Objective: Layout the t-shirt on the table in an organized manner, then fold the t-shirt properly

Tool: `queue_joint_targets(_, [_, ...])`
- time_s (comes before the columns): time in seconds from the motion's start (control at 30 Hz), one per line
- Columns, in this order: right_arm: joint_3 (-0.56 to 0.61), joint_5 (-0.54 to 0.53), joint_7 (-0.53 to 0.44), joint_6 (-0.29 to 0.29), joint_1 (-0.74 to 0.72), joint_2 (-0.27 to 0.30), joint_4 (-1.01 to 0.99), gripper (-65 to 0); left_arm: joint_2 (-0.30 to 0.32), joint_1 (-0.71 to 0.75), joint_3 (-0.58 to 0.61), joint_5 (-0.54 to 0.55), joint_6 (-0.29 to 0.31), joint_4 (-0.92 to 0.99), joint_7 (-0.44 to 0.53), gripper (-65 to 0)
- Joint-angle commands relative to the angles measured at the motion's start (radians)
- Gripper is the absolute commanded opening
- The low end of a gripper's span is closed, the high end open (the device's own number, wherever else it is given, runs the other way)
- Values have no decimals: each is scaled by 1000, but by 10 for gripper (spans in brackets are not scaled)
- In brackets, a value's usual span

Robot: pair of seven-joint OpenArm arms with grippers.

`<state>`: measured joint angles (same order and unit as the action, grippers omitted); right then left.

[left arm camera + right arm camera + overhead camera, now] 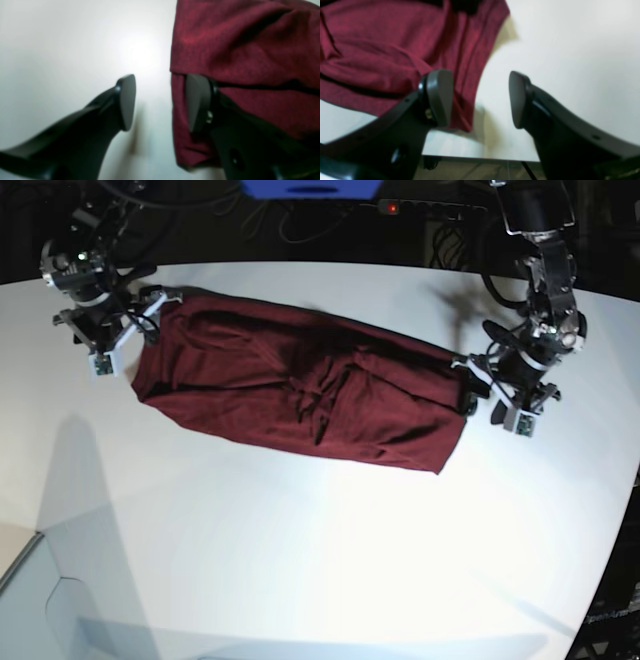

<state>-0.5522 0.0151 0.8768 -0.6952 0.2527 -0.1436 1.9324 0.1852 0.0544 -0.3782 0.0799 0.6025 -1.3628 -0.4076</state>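
No legible text, label, brand, number or sign anywhere in the three views.

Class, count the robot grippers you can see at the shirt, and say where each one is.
2. The right gripper is at the shirt's left end in the base view; the left gripper is at its right end. Both are open.

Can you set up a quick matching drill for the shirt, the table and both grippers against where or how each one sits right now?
Things:
1. t-shirt
2. table
3. left gripper
4. right gripper

Descriptions:
A. white, bare beneath the cloth
B. open at the shirt end on the base view's right
C. dark red, stretched in a long wrinkled band
D. open at the shirt end on the base view's left

Pairs: 1-C, 2-A, 3-B, 4-D
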Motion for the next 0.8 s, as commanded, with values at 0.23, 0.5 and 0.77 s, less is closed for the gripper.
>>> queue_joint_targets(0.23, [36,-16,-11,-3,-14,3,-50,-288,12,-11,-3,14,0,-22,28,-337])
queue_joint_targets(0.5, [47,-16,-12,-3,-103,9,-173,-288,12,5,-6,11,0,-30,28,-337])
queue_joint_targets(0.77, [47,-16,-35,-3,-135,32,-235,-288,38,48,-49,19,0,-31,28,-337])
